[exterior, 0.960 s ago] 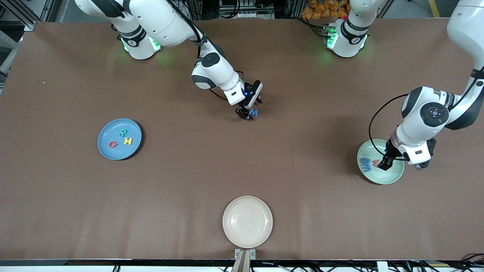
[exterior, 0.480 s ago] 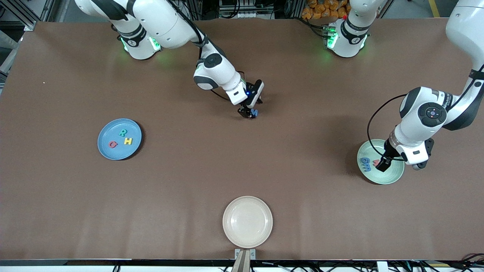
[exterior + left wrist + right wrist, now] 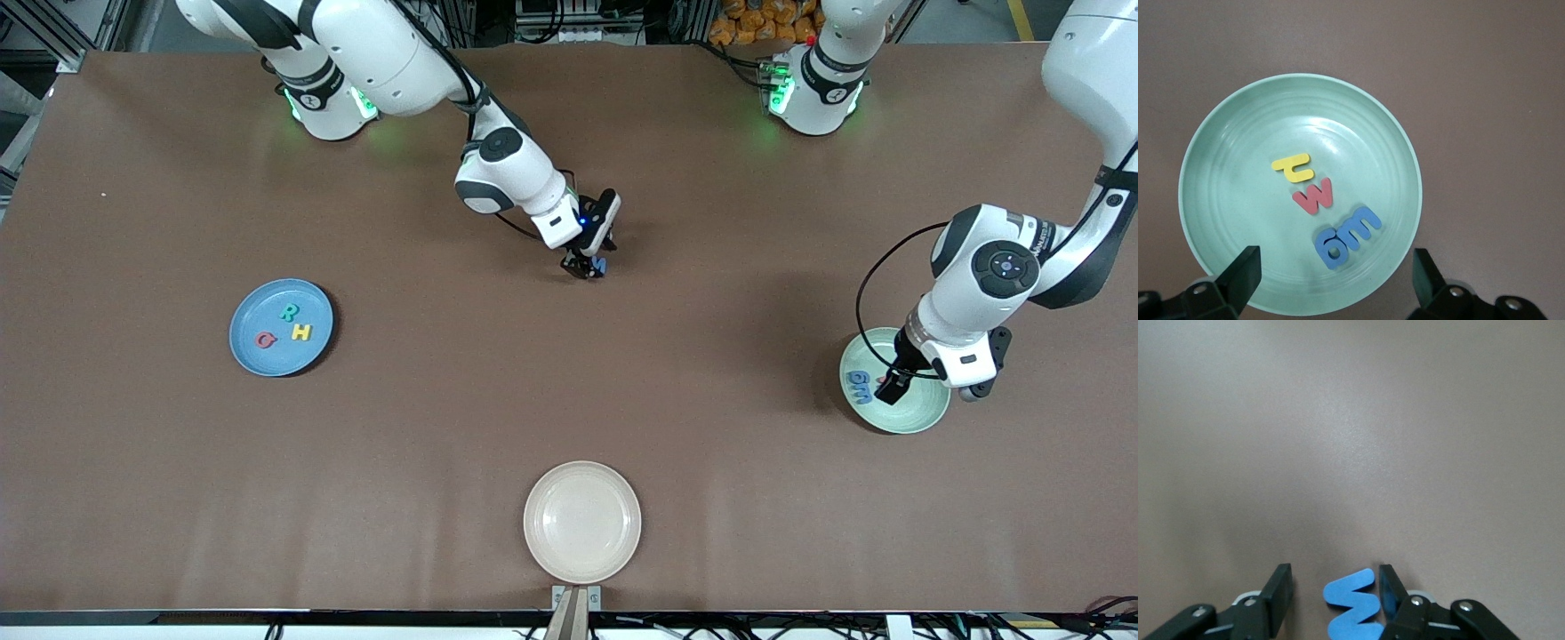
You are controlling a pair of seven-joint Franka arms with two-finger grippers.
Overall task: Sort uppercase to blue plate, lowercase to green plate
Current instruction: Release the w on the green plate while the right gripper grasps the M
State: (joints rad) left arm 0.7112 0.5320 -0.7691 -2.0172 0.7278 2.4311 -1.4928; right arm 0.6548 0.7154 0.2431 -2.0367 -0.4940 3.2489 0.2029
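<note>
At the left of the front frame, the blue plate [image 3: 281, 327] lies on the brown tabletop [image 3: 427, 400] with three capitals in it: the teal R [image 3: 289, 312], the red G [image 3: 265, 340] and the yellow H [image 3: 302, 332]. Near the upper middle of that frame the right pincer [image 3: 587, 267] is down at the tabletop around the blue M [image 3: 1353, 605]. In the right wrist view one finger [image 3: 1387, 588] touches the letter's edge, and the other finger stands clear of it with a gap between, so the pincer is partly open and has no hold of the letter. At the bottom centre sits a cream plate [image 3: 582, 522]. At the right of the front frame, the left pincer [image 3: 892, 388] hangs over the green plate [image 3: 1218, 147], spread wide and holding nothing. In that plate lie the yellow h-like letter [image 3: 1293, 167], the red w-like letter [image 3: 1314, 197], and the blue m [image 3: 1362, 225] and blue g [image 3: 1331, 246] touching each other.
</note>
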